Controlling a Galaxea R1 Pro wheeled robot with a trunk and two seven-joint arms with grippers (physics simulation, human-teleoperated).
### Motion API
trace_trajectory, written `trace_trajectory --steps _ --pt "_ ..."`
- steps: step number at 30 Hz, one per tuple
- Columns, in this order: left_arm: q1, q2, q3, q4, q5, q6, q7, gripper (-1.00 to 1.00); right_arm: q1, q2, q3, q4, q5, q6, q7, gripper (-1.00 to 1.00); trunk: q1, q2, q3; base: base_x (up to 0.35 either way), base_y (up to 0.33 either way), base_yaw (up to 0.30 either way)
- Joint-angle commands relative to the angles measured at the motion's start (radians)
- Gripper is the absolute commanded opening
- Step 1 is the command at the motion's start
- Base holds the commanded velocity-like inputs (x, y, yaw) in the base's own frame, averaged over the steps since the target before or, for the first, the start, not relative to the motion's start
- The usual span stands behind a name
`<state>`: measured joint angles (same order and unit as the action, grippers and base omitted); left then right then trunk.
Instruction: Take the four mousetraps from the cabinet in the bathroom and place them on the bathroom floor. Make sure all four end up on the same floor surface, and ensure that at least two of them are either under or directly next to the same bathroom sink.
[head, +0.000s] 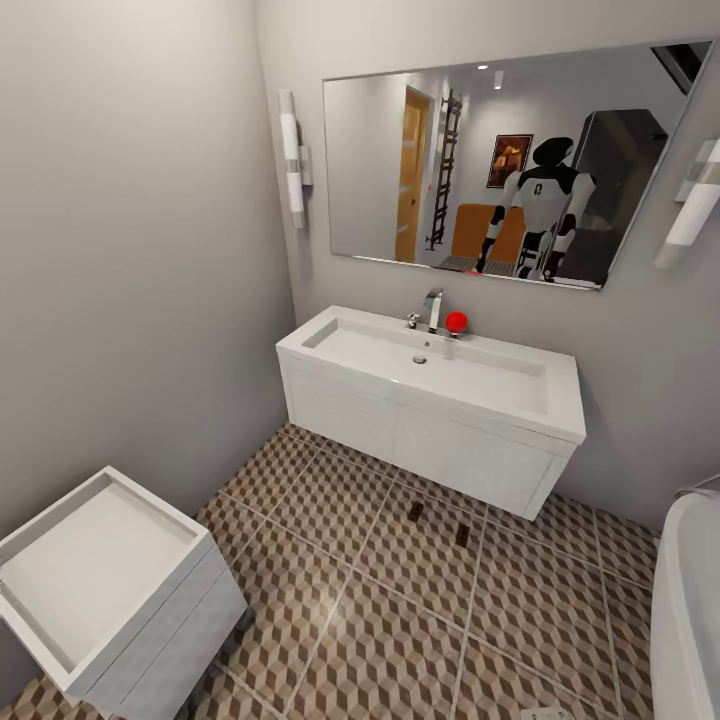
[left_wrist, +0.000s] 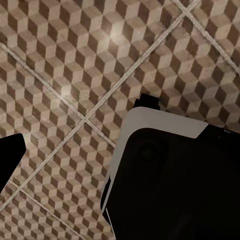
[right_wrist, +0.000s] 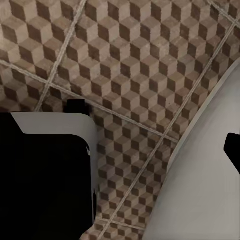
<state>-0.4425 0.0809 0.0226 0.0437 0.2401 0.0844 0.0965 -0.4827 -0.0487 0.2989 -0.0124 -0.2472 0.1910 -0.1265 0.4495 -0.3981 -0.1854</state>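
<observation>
Two mousetraps (head: 415, 511) beneath sink (head: 440, 375)

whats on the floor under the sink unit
Two small dark mousetraps lie on the patterned bathroom floor, just in front of the white sink unit. The floor further back beneath the unit is hidden.

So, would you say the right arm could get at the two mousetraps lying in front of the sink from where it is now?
Probably not yet. Both mousetraps lie on open floor just in front of the sink with nothing blocking them, but the right wrist view shows only tiles beside the bathtub, no trap.
</observation>
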Motion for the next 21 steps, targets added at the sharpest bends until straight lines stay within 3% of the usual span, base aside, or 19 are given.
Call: trace_trajectory --steps 1,10,21 --pt "0.001 0.0 0.002 0.001 0.004 0.002 0.002 1.0 -0.001 0.0 0.008 -0.001 -0.009 0.005 -0.003 1.0 0.001 -0.002 -0.002 -0.014 0.118 0.0" --pt "0.014 -0.001 0.002 0.001 0.005 0.0 0.002 1.0 -0.001 0.001 0.009 -0.001 -0.009 0.005 -0.003 1.0 0.001 -0.002 -0.002 -0.059 0.213 0.065" --pt "0.018 0.0 0.002 -0.001 0.018 0.0 0.002 1.0 -0.001 0.001 0.009 -0.001 -0.008 0.005 -0.003 1.0 0.001 -0.002 -0.002 -0.086 0.268 0.245"
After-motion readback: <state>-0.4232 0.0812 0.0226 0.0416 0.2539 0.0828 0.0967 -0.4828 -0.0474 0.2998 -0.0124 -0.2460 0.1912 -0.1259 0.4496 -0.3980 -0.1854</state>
